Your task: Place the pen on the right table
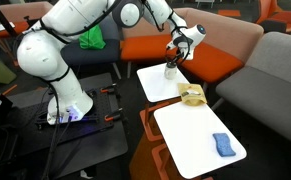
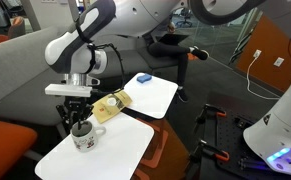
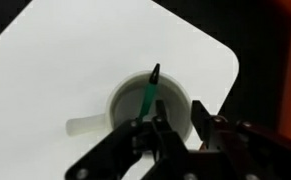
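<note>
Pen [image 3: 150, 90] stands in mug [image 3: 120, 105] right beneath gripper [image 3: 182, 125]; whether gripper grasps it cannot be told.

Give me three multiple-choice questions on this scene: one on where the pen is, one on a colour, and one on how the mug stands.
1. Where is the pen?
A. beside the mug
B. inside the mug
C. under the mug

2. What colour is the cloth lump?
A. red
B. blue
C. yellow

3. How does the mug stand?
A. upright
B. tipped on its side
C. upside down

Answers:
1 B: the wrist view shows the pen rising out of the mug's opening.
2 B: the lump is blue in both exterior views.
3 A: the mug sits on its base with its opening facing up.
</note>
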`<state>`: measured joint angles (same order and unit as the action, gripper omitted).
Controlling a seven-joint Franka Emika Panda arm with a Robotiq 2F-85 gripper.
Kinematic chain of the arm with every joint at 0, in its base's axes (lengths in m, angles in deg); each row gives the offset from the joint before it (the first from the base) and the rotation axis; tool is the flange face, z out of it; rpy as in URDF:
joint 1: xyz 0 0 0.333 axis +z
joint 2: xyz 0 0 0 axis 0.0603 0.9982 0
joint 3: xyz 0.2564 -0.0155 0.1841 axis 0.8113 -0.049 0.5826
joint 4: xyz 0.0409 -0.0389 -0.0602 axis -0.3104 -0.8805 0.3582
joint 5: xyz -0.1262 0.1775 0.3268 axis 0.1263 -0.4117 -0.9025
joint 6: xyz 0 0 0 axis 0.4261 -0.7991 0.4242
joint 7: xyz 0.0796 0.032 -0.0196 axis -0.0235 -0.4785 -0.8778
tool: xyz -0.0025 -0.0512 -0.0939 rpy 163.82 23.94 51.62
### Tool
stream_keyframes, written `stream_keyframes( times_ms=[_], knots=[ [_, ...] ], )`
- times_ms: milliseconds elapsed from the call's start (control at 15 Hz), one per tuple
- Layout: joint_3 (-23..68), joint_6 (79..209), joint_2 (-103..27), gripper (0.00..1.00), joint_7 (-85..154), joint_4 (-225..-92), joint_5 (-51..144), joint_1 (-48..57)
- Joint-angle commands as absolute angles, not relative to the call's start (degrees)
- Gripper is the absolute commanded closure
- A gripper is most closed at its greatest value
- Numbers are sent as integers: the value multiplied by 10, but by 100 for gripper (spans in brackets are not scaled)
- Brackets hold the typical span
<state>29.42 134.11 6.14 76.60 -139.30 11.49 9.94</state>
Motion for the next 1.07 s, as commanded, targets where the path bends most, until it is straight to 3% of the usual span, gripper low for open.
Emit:
stream_keyframes(
  times_ms=[0,667,1000],
  knots=[
    [294,1340,50,62,788,-1406,120,101],
    [298,1340,49,73,783,-1416,112,87],
    [296,1358,30,72,779,-1453,110,90]
  ],
)
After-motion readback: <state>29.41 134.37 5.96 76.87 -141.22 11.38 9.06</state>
